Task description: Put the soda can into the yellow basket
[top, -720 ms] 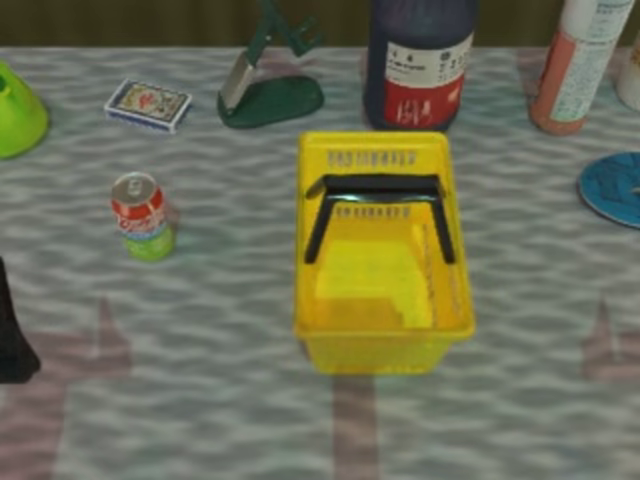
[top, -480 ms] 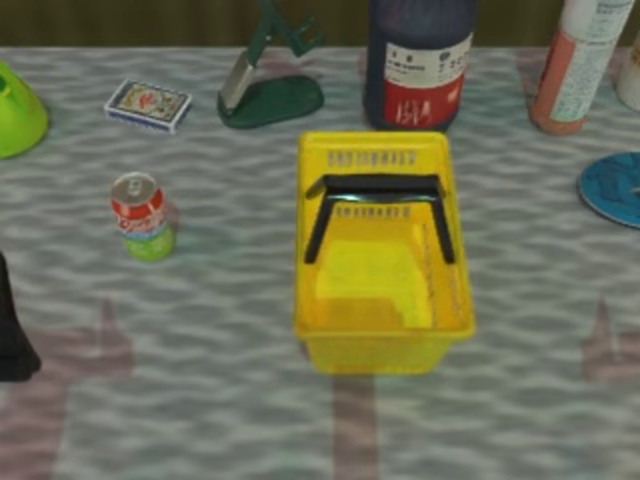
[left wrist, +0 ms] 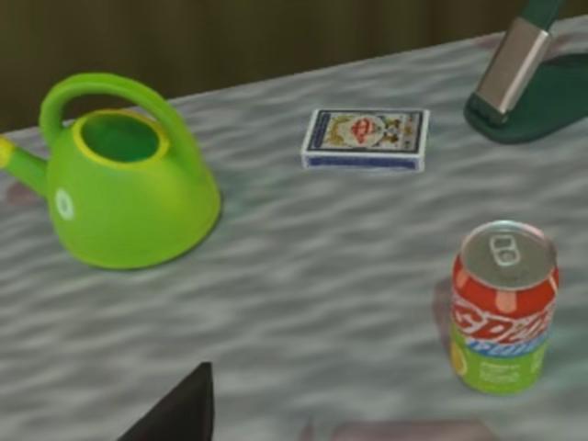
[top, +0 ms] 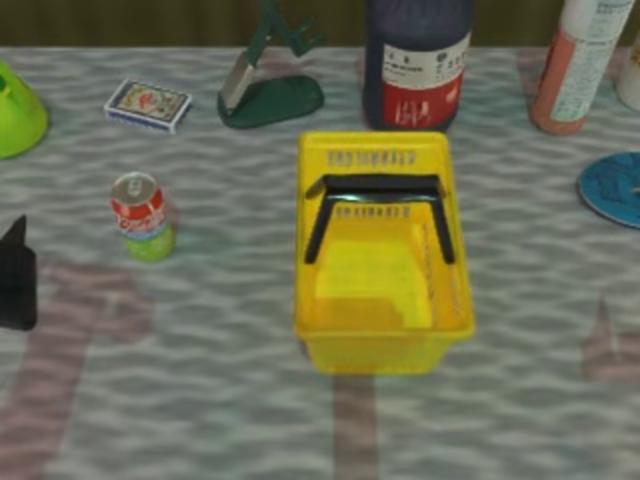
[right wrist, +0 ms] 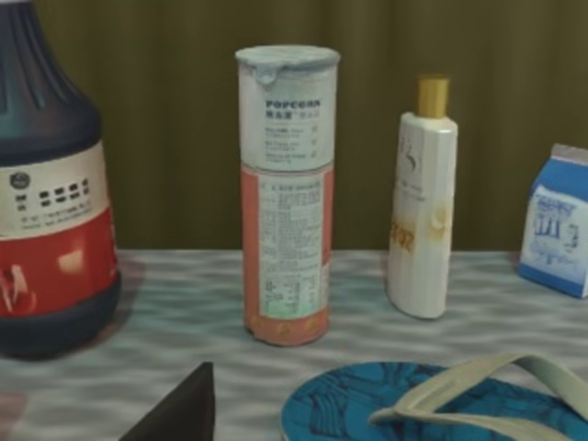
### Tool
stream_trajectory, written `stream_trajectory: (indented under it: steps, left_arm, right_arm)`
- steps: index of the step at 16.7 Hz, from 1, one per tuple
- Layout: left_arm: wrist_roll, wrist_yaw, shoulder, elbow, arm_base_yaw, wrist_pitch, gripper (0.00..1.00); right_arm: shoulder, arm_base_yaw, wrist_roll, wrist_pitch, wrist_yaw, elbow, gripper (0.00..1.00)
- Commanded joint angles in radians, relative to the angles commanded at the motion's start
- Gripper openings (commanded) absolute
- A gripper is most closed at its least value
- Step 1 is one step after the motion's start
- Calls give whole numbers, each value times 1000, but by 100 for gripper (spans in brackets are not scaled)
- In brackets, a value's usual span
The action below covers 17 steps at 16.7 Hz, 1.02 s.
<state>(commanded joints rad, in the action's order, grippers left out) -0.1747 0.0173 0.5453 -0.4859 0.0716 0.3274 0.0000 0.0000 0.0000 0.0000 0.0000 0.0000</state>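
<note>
While left pincer (top: 17, 275) sits half cropped (edge), soda can (top: 141, 215) upright.

In the top view, only a dark piece of the left pincer (top: 16, 275) shows at the left edge; the rest is cut off, and how its fingers stand cannot be told. The right pincer does not appear in that view at all; in the right wrist view only a black tip (right wrist: 179, 413) shows at the lower edge. The green watering can (top: 18, 108) is cut by the left edge, the dark-blue bottle (top: 418, 60) and the popcorn cylinder (top: 578, 65) by the top edge, the blue disc (top: 612, 188) by the right edge. The basket's far wall is partly hidden behind the black handle (top: 378, 190).
</note>
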Motion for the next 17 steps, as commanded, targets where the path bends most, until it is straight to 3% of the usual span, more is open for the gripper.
stream_trajectory:
  steps: [11,17]
  left_arm:
    - [-301,-17,1155,-971,80,620,100]
    - [-418,-16,1593,-1324,119,849,100]
  right_arm:
    - [0,0,0,0,0,0,100]
    - [0,0,0,0,0,0,100]
